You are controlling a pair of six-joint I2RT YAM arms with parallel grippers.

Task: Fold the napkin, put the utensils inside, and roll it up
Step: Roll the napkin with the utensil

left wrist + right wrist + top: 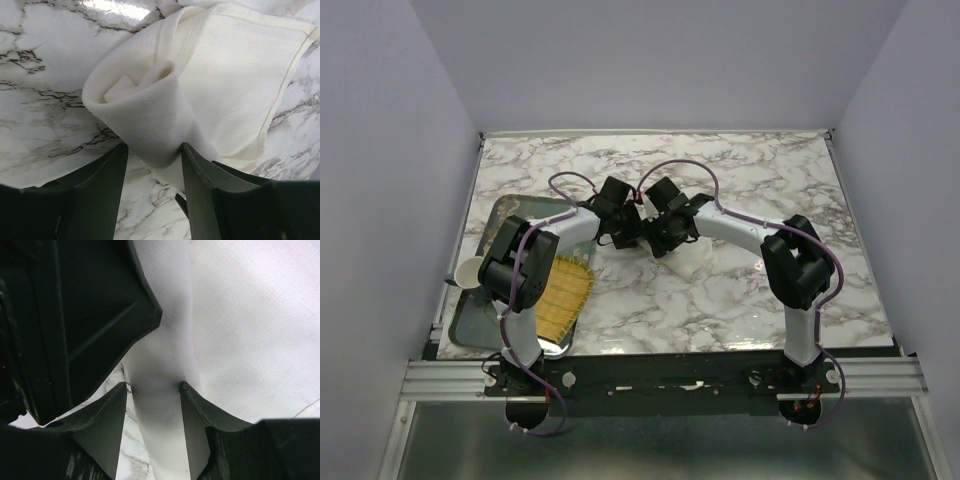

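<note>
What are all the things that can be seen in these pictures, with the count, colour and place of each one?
napkin: one, cream-white, partly rolled, at the centre of the table
table: one, white marble with grey veins
tray: one, grey metal, near left part of the table
mat: one, yellow woven, on the tray
cup: one, whitish, at the tray's left edge
utensils: none visible
left gripper: one, black, closed around the rolled end of the napkin
right gripper: one, black, part open around a fold of the napkin
</note>
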